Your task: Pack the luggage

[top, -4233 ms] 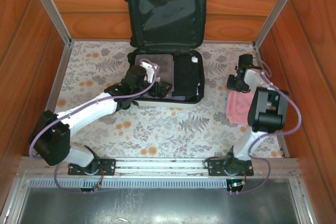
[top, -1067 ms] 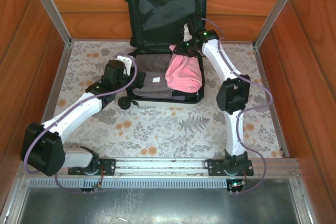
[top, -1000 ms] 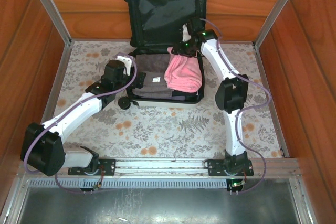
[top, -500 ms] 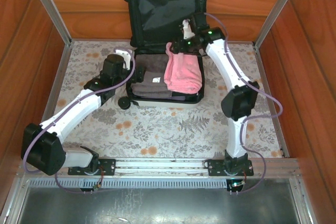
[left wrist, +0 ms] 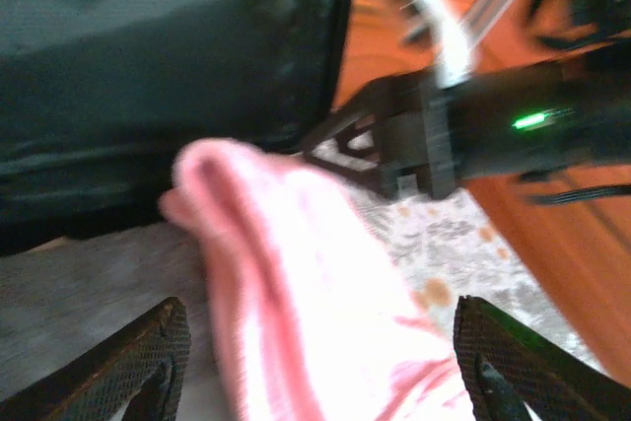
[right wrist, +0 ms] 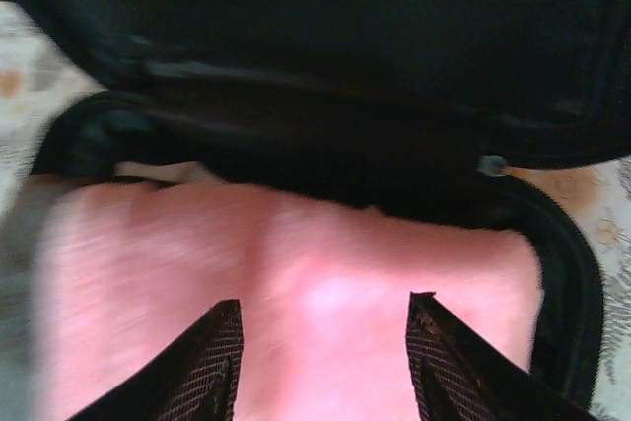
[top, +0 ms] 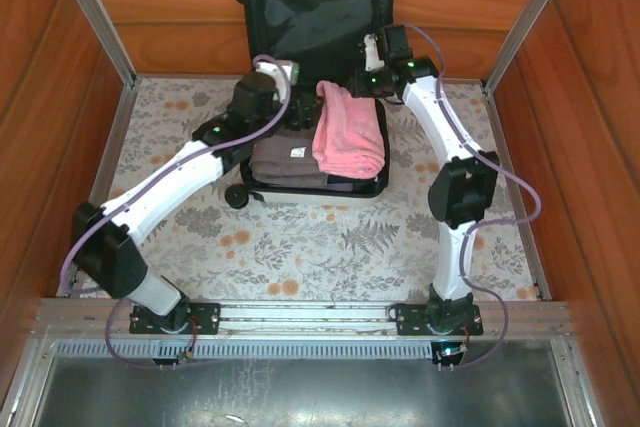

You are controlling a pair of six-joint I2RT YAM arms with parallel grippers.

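The luggage lies open at the back of the table, its black-lined lid leaning on the wall. A pink towel lies in its right half, beside a folded grey cloth in the left half. My left gripper hovers over the hinge side, open wide, with the pink towel below and between its fingers. My right gripper is open just above the towel's back end, holding nothing.
The floral table mat spreads in front of the luggage. Wooden walls and metal posts close in the sides and back. The right arm's black wrist with a green light sits close in front of my left gripper.
The right gripper brought the pink towel into the luggage, let it go and drew back a little. The left arm swung from the luggage's left side over its back toward the towel.
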